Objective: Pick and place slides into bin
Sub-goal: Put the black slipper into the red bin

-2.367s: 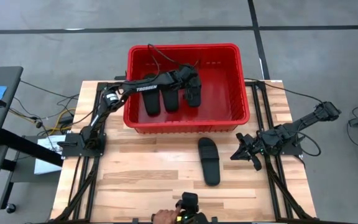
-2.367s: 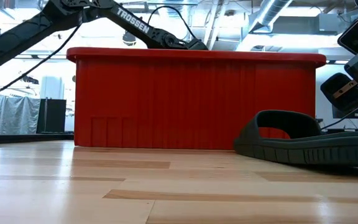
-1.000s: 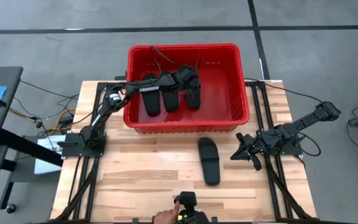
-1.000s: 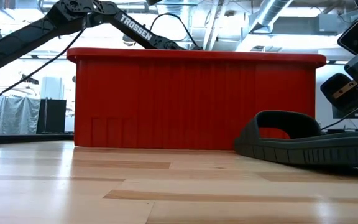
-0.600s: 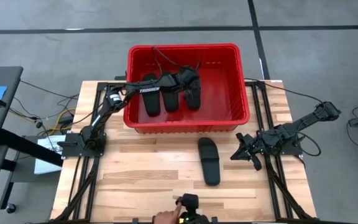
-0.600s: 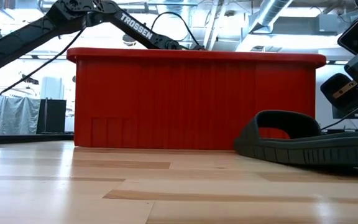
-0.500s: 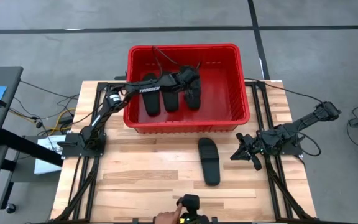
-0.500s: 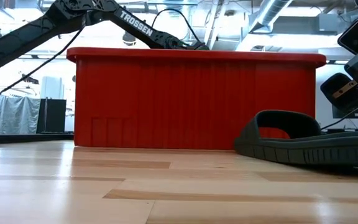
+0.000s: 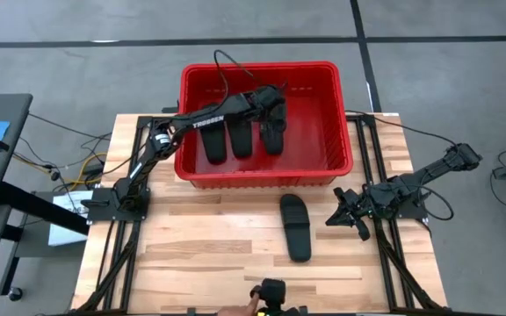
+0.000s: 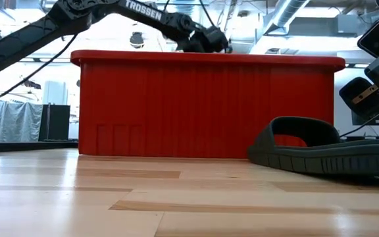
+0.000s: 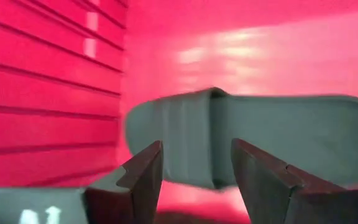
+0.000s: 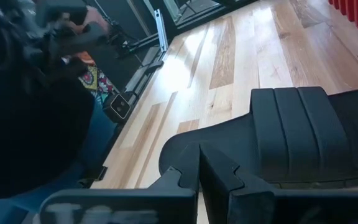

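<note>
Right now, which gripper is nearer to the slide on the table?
Right. The right gripper waits, shut, just beside the slide on the table. The left gripper is open over the bin, above the three slides inside.

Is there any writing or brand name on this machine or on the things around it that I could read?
"TROSSEN": white capitals on the dark left arm reaching over the large red plastic basket; it also shows on that arm from above, too small to read surely.
White marks at the edge of the left wrist view: blurred, unreadable.
The black rubber sandal on the wooden table: no writing visible.
</note>
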`<move>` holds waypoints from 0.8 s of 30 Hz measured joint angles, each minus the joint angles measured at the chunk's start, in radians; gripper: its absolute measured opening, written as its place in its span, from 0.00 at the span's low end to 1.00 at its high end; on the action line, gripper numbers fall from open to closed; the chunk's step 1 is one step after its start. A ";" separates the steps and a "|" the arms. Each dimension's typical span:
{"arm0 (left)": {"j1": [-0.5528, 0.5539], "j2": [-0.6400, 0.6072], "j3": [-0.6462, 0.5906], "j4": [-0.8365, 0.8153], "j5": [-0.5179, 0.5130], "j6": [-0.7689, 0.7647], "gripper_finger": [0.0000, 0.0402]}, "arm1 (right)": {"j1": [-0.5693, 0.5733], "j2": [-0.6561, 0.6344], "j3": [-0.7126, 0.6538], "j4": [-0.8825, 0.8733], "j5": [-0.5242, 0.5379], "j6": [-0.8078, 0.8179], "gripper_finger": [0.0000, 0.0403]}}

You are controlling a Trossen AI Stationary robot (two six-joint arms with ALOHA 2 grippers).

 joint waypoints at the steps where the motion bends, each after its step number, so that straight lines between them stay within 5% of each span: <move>1: 0.000 0.000 0.038 -0.064 0.028 -0.013 0.45 | 0.000 0.000 0.000 0.000 0.000 0.000 0.00; 4: 0.001 -0.003 0.145 -0.214 0.148 -0.071 0.45 | 0.000 0.000 0.000 0.000 0.000 0.000 0.00; 14: 0.054 -0.250 0.093 -0.337 0.482 -0.340 0.45 | 0.000 0.000 0.000 0.000 0.000 0.000 0.00; 20: 0.043 -0.384 0.094 -0.348 0.602 -0.371 0.45 | 0.000 0.000 0.000 0.000 0.000 0.000 0.00; 24: 0.006 -0.454 0.088 -0.330 0.595 -0.429 0.45 | 0.000 0.000 0.000 0.000 0.000 0.000 0.00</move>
